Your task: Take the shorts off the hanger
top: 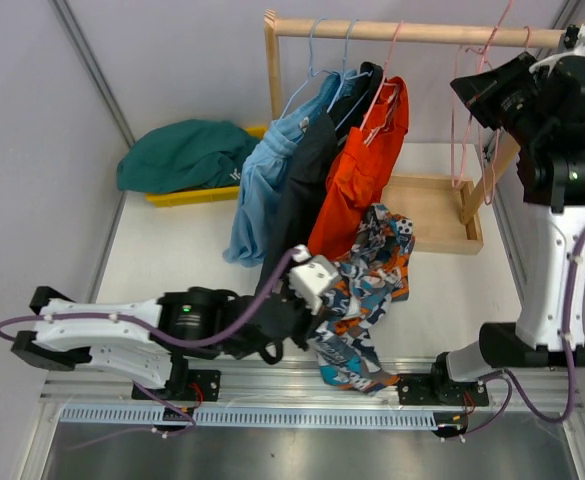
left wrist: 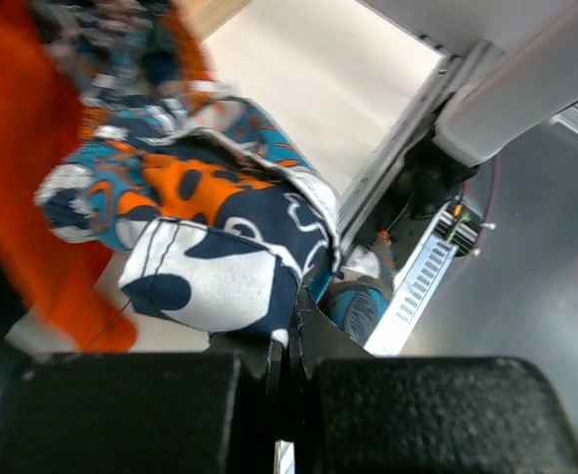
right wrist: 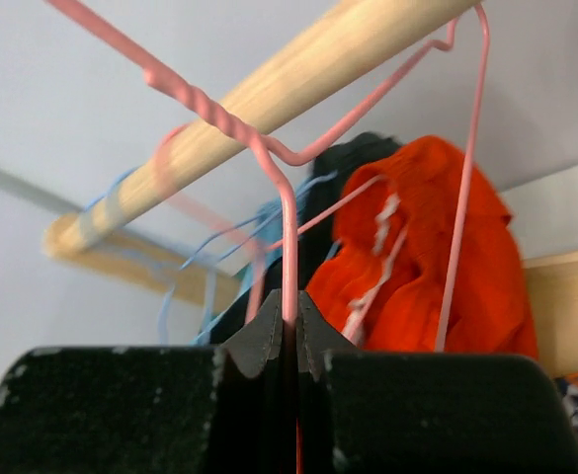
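Lit brightly and evenly from above in the top view, with only faint, soft shadows on the table (top: 172, 250). Blurred at the left wrist view's edge, the orange shorts (left wrist: 12, 148); sharper, the patterned shorts (left wrist: 219, 237). Soft-focused up close, the pink hanger (right wrist: 289, 257) and wooden rod (right wrist: 298, 69).

Patterned shorts (top: 364, 290) — navy, teal, orange, white print; orange shorts (top: 364, 175), black shorts (top: 307, 190), light blue shorts (top: 265, 190), dark green shorts (top: 185, 155) — pink hanger (right wrist: 289, 247).
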### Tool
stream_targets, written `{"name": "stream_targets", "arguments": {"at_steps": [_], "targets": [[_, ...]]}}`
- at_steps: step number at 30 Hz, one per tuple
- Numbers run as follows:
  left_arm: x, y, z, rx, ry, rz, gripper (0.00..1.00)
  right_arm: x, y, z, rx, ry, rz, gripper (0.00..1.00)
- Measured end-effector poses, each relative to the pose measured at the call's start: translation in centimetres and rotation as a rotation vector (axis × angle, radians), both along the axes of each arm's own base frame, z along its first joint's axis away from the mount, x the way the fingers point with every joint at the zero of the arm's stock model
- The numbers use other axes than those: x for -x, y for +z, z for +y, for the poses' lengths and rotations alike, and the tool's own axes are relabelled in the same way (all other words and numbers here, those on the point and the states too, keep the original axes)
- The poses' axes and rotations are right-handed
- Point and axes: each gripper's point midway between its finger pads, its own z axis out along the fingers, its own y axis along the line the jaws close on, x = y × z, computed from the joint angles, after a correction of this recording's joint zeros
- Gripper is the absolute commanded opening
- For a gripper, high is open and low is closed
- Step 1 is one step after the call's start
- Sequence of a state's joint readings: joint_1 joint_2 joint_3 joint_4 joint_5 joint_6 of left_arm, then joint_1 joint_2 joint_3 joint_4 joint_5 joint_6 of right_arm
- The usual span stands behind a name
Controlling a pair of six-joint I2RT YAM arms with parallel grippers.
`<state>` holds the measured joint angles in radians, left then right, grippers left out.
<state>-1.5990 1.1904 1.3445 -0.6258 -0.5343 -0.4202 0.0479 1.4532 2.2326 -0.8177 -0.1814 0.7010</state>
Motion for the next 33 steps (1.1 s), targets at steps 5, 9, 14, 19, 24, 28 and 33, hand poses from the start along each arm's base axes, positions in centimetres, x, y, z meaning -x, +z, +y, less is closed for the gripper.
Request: {"name": "stream_targets", "arguments": {"at_steps": [5,9,14,19,24,28,33], "targets": [[-0.9,-1.0,6.1,-0.08,0.144,0.032,0.0,-4.7,-2.9,-2.3,-0.033,-0.039,0.074,0.0],[-1.7,-2.2,9.9,-0.149,0.24,0.041,0.0,-5.5,-4.1,-2.1,-0.047,-0.021,0.087,0.0],[-3.3,0.0,14.2,-0.157,0.355,0.015,0.0,-5.4,-7.2,-1.4,-0.057,0.012,0.133,0.0],[-5.5,8.2,16.3,0.005,0.447,-0.051,0.0,-4.5,-9.7,-1.2,-0.057,0.024,0.148,0.0],[-9.3,13.9,20.4,0.061,0.593,-0.177,0.0,-2.1,-9.6,-1.4,-0.048,0.024,0.106,0.89],[-12.1,17.6,24.2,0.049,0.732,-0.306,0.0,-0.1,-10.8,-1.1,-0.016,0.045,0.135,0.99],[-15.6,23.2,28.0,0.043,0.917,-0.446,0.0,1.3,-12.5,-1.4,0.02,0.043,0.163,0.99]]}}
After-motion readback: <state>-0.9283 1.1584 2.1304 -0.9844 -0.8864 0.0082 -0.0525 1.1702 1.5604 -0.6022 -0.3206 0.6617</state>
